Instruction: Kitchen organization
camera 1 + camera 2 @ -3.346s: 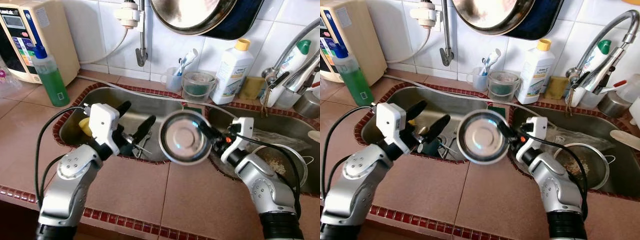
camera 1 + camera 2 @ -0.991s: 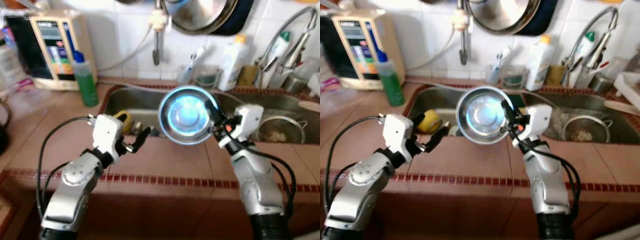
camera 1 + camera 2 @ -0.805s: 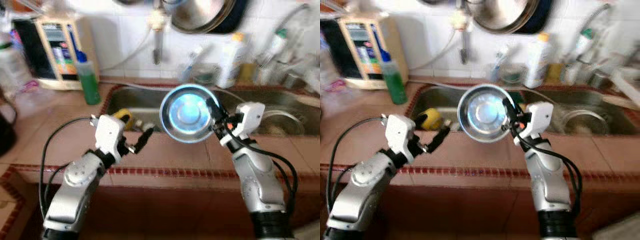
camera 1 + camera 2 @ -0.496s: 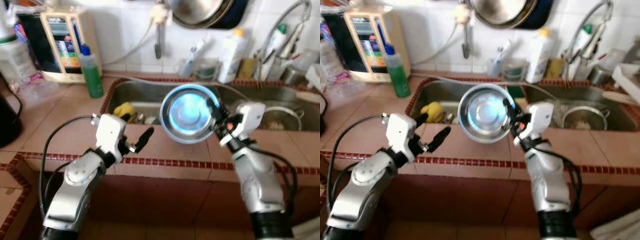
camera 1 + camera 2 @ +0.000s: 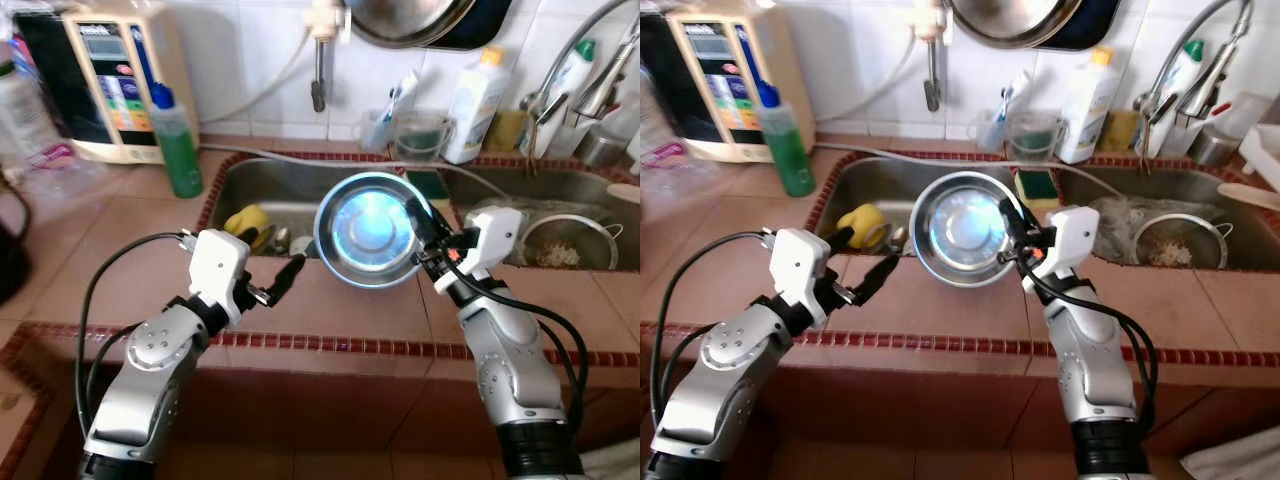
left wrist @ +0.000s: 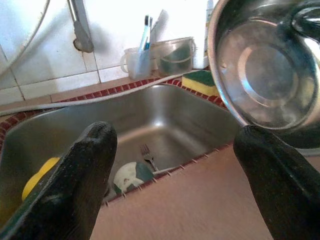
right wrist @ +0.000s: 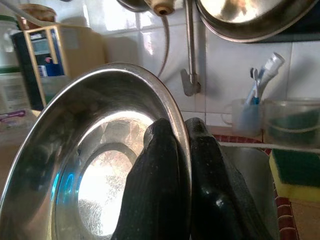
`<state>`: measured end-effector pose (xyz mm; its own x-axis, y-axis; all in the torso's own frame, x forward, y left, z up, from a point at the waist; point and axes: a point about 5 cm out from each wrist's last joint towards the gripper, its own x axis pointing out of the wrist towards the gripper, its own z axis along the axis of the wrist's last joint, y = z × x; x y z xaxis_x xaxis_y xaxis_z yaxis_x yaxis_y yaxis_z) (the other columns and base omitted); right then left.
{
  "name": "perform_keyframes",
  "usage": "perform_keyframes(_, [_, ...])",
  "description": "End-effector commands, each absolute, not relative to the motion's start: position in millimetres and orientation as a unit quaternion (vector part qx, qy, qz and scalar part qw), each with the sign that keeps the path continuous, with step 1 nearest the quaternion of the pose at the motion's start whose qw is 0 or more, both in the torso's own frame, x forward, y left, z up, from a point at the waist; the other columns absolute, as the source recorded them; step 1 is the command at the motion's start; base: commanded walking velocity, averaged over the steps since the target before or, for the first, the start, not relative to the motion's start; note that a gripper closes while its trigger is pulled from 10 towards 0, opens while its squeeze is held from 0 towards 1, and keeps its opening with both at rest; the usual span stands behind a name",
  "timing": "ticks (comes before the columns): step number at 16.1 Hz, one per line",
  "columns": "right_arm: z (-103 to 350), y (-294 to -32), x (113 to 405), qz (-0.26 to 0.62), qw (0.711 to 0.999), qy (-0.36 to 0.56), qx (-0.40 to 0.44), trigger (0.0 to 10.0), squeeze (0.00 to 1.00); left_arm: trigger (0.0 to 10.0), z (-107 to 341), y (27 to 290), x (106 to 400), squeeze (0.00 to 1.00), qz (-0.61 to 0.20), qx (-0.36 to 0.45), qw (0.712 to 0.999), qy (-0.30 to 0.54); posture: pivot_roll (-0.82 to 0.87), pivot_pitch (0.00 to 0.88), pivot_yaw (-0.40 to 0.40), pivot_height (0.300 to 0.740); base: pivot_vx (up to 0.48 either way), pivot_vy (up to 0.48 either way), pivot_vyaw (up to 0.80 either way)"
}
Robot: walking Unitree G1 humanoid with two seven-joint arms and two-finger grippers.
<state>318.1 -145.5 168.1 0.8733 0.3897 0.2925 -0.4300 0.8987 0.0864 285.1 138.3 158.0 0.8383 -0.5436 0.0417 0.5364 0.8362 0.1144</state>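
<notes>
I have the steel bowl (image 5: 369, 228) pinched by its rim in my right hand (image 5: 420, 243), one finger inside the lip and one outside, as the right wrist view shows. The bowl hangs tilted in the air, its open side towards my head camera, over the front edge of the left sink basin (image 5: 300, 190) and the tiled bench (image 5: 350, 310). My left hand (image 5: 275, 275) hovers just beside the bowl with its fingers spread wide, holding nothing.

I judge the bowl to be light and rigid, but smooth and perhaps wet, though I cannot be sure from the glare. A rim pinch gives little contact, so it could swivel or slip if I swing it quickly. The rim is the only sensible place to hold it, and my left hand could steady the opposite edge. The yellow object (image 5: 247, 219) and cutlery lie in the basin below.
</notes>
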Motion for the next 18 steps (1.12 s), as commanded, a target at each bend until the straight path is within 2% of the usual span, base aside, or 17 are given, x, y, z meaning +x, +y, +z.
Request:
perform_keyframes(1, [173.9,-149.4,317.8,0.210,0.964,-0.147,0.067,10.0,0.00,10.0,160.9,133.7,284.5,0.00,-0.293,0.053,0.954,-0.041,-0.10,0.000,-0.008,0.740,0.322,0.000,0.00])
perform_keyframes(16, [173.6,-148.6,317.6,0.217,0.964,-0.143,0.066,10.0,0.00,10.0,160.6,133.7,284.3,0.00,-0.289,0.052,0.955,-0.039,-0.10,0.007,-0.012,0.740,0.311,0.000,0.00])
perform_keyframes(18, [171.1,-148.8,317.5,0.216,0.965,-0.135,0.067,10.0,0.00,10.0,160.7,132.2,282.8,0.00,-0.291,0.052,0.954,-0.043,-0.10,0.008,-0.013,0.740,0.000,0.000,0.00])
